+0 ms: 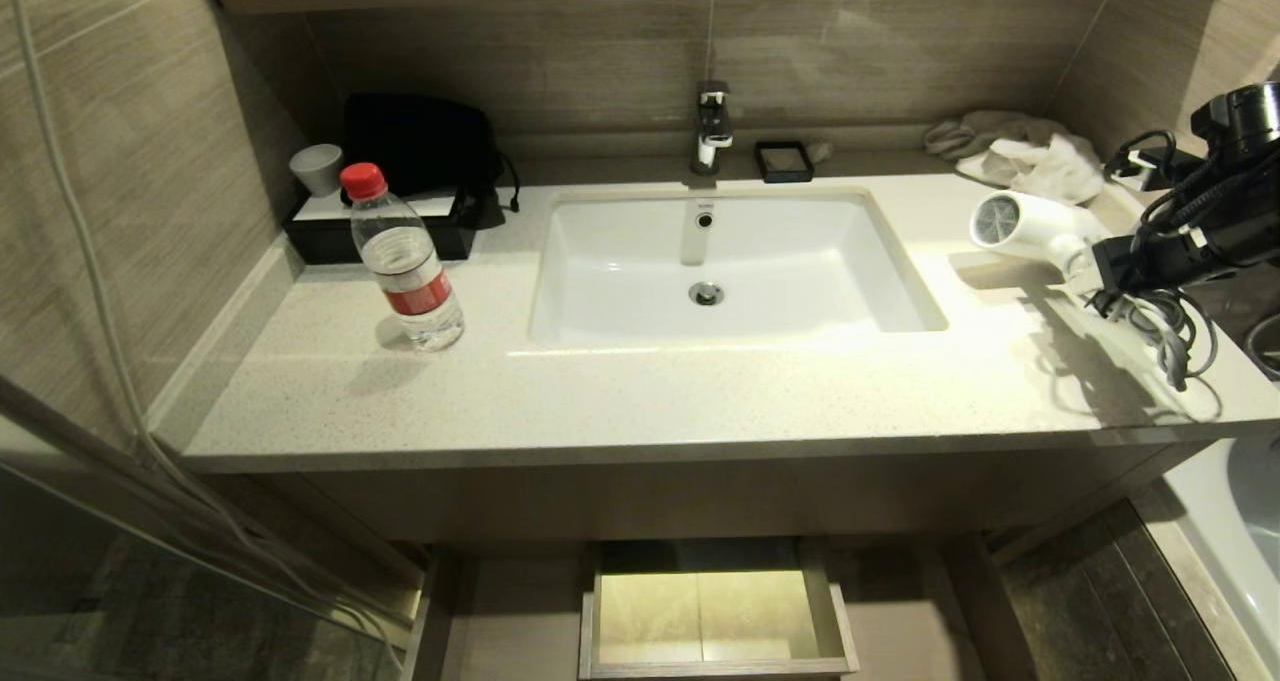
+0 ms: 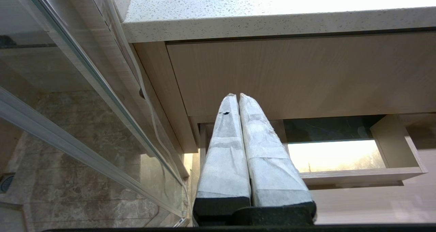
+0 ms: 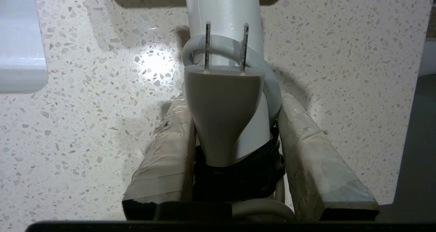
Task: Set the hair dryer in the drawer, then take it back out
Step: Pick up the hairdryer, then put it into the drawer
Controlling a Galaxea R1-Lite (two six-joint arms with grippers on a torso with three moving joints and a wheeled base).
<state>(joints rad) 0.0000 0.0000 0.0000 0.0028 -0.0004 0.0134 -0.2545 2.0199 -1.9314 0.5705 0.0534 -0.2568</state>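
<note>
Right tool [image 3: 235, 136] grips the hair dryer [image 1: 1030, 229] above the counter [image 1: 700, 391] — left tool [image 2: 238, 97] closed, parked by the drawer [image 1: 715, 611].

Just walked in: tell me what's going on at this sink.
The right gripper is shut on the small white plastic hair dryer, clamping its handle and bundled cord at the right end of the speckled stone countertop. The dryer's grey mesh grille points toward the white basin. Below the counter, the shallow light-brown wooden drawer stands pulled open with nothing visible inside. The left gripper hangs shut below the counter edge, idle. A clear plastic water bottle with a red cap stands left of the basin.
</note>
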